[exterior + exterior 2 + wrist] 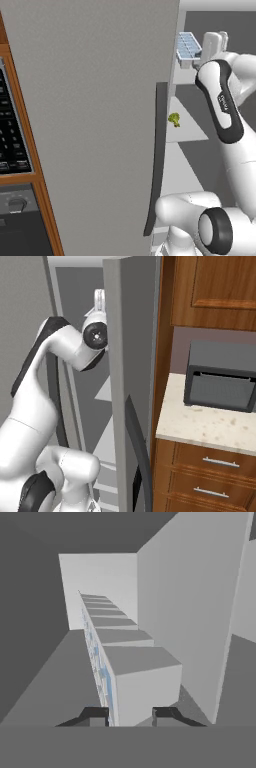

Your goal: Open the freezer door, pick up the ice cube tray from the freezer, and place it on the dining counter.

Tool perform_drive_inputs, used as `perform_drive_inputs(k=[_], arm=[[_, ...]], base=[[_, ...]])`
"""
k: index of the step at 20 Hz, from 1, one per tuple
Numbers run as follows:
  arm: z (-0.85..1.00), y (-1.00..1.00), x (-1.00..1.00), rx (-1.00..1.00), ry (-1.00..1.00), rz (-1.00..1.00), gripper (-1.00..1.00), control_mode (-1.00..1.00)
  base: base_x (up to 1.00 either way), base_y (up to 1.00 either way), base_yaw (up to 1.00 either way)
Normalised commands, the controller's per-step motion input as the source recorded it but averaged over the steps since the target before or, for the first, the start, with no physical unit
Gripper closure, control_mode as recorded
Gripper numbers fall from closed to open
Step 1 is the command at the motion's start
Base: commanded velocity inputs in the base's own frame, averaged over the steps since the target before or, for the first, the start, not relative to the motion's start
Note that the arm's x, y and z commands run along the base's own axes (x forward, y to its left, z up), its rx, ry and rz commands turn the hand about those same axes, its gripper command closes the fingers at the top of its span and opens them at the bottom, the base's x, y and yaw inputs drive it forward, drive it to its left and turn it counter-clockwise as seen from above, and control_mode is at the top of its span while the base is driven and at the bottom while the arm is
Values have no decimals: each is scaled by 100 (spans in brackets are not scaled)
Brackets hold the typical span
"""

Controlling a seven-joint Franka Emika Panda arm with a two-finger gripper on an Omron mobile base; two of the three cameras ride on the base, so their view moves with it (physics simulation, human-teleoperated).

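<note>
Fingers (95,716) of our gripper (131,717) pinch the near end of the ice cube tray (189,46), a white rectangular mould with pale blue square cells, held up high inside the freezer (220,20). Smooth dark grey walls surround it; white shelves (187,127) sit below, one carrying a small green broccoli piece (174,119). We see the plain grey freezer door (95,125) standing open.

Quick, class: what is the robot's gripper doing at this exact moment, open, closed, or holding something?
Gripper: closed on the ice cube tray, gripping it by one end inside the freezer.
</note>
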Motion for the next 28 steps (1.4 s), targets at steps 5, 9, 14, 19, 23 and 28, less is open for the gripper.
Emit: perform_drive_inputs(k=[5,9,14,19,23,28], arm=[[0,19,-87,0,7,0,100,-100],[0,15,-93,0,9,0,100,-100],[3,2,-84,0,4,0,100,-100],[0,0,-88,0,0,0,100,-100],[0,0,-66,0,0,0,100,-100],[0,7,-31,0,0,0,100,-100]], base=[[0,0,0],[0,0,0],[0,0,0],[0,0,0],[0,0,0],[0,0,0]])
